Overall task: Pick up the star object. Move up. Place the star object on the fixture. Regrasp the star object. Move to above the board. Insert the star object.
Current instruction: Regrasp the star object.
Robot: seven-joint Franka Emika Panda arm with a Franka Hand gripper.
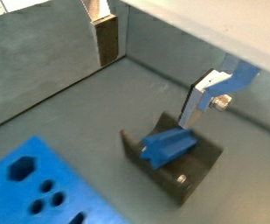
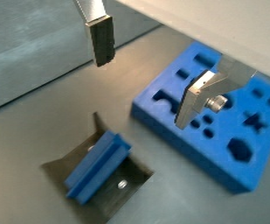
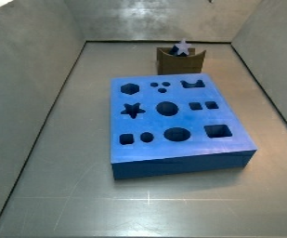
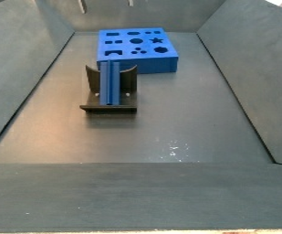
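The star object [image 1: 166, 146] [image 2: 99, 164], a small bright-blue bar, lies in the notch of the fixture [image 1: 183, 175] [image 2: 132, 185]. In the side views the star object [image 3: 180, 47] [image 4: 115, 80] rests on top of the fixture [image 3: 179, 63] [image 4: 108, 107]. My gripper [image 1: 155, 74] [image 2: 151, 70] hovers above it, open, with nothing between its fingers [image 1: 106, 44] [image 2: 100, 39]. The board [image 1: 32, 188] [image 2: 218, 118] [image 3: 176, 125] [image 4: 140, 48], a thick blue slab with dark cut-outs, lies flat beside the fixture. The gripper barely shows in the side views.
Grey walls [image 3: 40, 84] [image 4: 34, 73] enclose the grey floor on all sides. The fixture stands close to one wall [image 3: 158, 23], a short gap away from the board.
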